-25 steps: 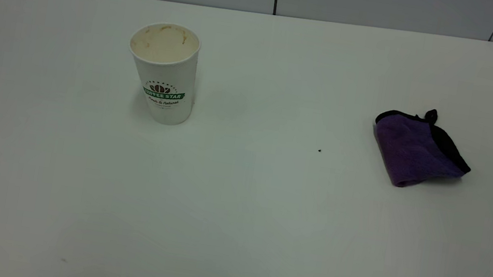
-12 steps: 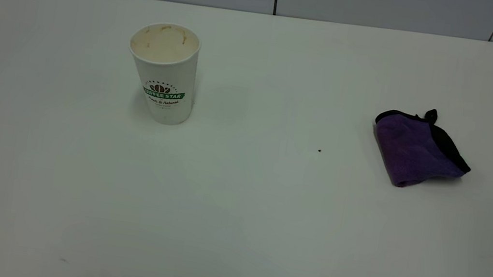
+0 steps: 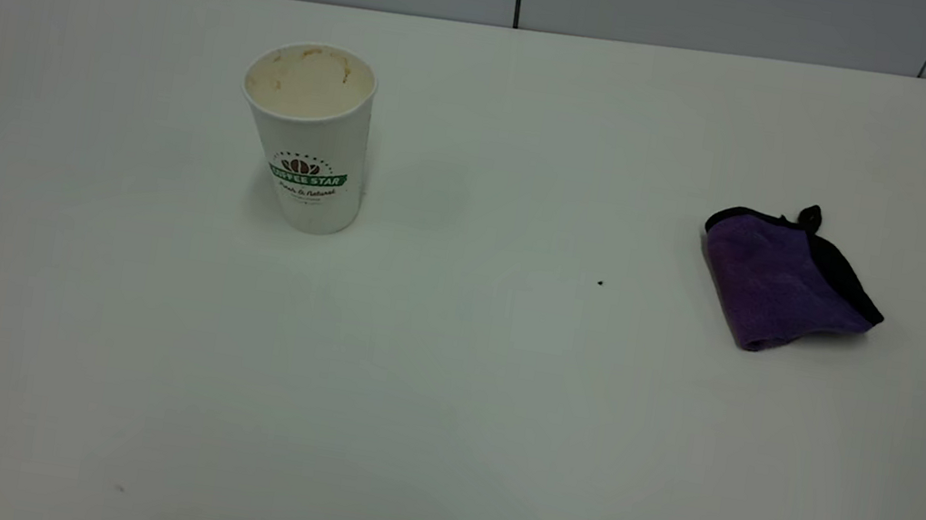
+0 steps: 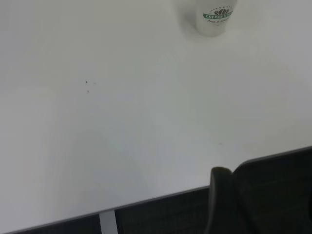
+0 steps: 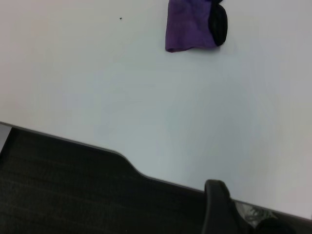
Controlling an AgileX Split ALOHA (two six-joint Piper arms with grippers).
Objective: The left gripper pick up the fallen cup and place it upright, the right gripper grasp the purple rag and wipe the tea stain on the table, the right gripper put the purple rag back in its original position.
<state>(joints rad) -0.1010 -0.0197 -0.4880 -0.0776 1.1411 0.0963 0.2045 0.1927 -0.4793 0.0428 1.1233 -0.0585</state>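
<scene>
The white table (image 3: 447,368) fills the view, wide and bare. On it the cup (image 3: 309,138) stands upright, mouth up, far out ahead of the left gripper (image 4: 222,195), which sits back at the table's near edge. The purple rag (image 3: 781,278) lies crumpled, well clear of the right gripper (image 5: 219,204), also back at the edge. Both grippers' jaws stand open. A tiny black speck (image 3: 600,282) sits between cup and rag.

— What's on the table (image 3: 450,405)?
— A white smooth top. The cup (image 3: 309,141) stands upright at far left, its mouth open and stained tan inside.
— And on the right?
— The purple rag (image 3: 781,280) lies folded, well apart from the cup. A tiny black speck (image 3: 600,282) sits between them, nearer the rag.
</scene>
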